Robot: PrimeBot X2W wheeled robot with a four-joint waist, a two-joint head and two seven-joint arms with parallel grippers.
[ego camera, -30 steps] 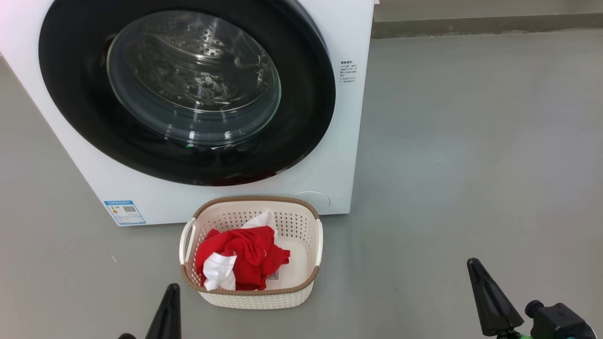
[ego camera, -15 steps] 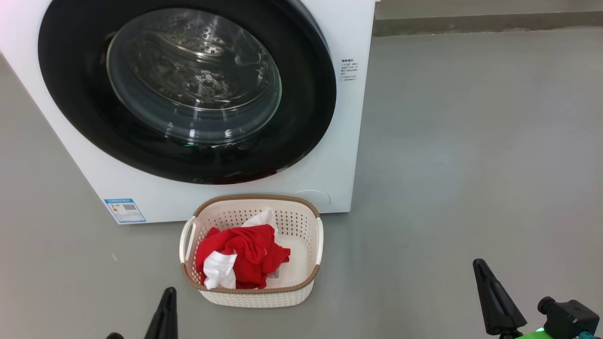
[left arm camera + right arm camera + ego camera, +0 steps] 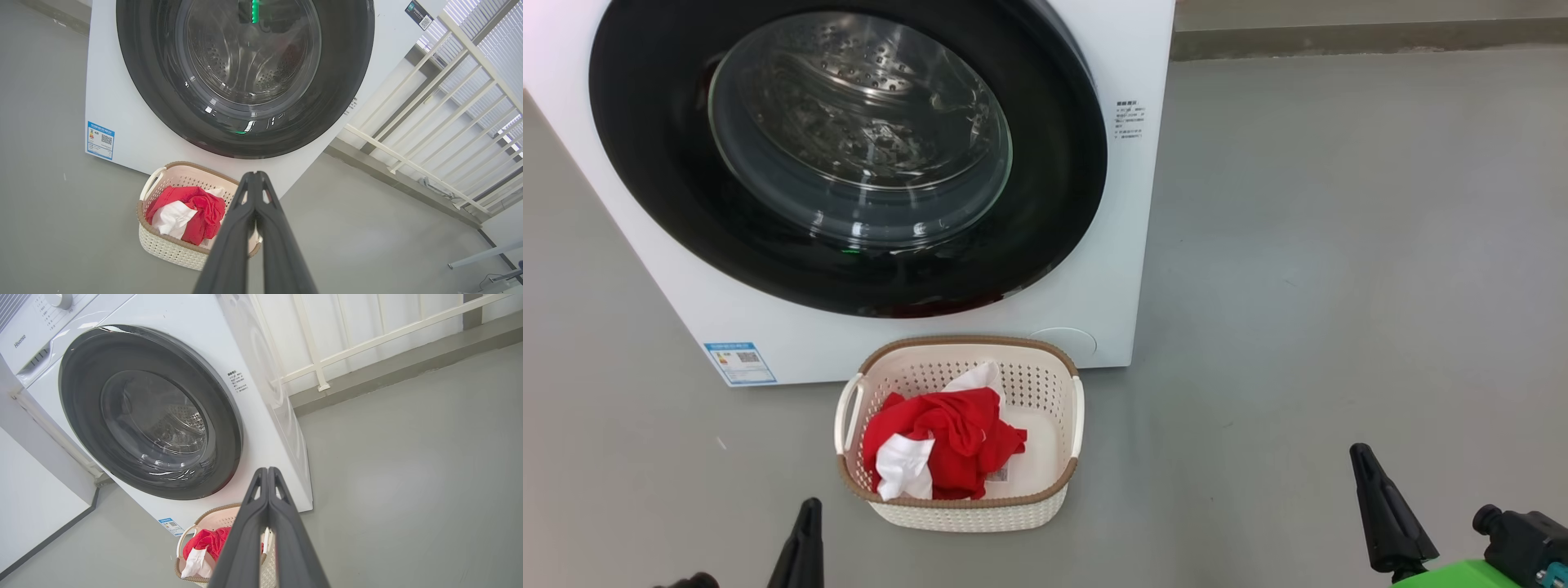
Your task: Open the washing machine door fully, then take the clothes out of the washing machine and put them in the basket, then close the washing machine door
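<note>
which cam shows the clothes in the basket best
Head view: the clothes lie unobstructed in the basket, seen from above. Left wrist view shows them at a lower angle; right wrist view has them partly hidden behind the right gripper.

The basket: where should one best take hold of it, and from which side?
Probably a side handle of the basket, from above: the handles stand out as open loops on its left and right, and the clothes lie inside the rim.

Your left gripper [image 3: 255,174] has two long matte black fingers that taper to narrow tips, with slotted cut-outs just below them. Your right gripper [image 3: 267,469] looks the same. At its four o'clock in the head view are a bright green panel [image 3: 1462,576] and a black knobbed fitting [image 3: 1523,535].
</note>
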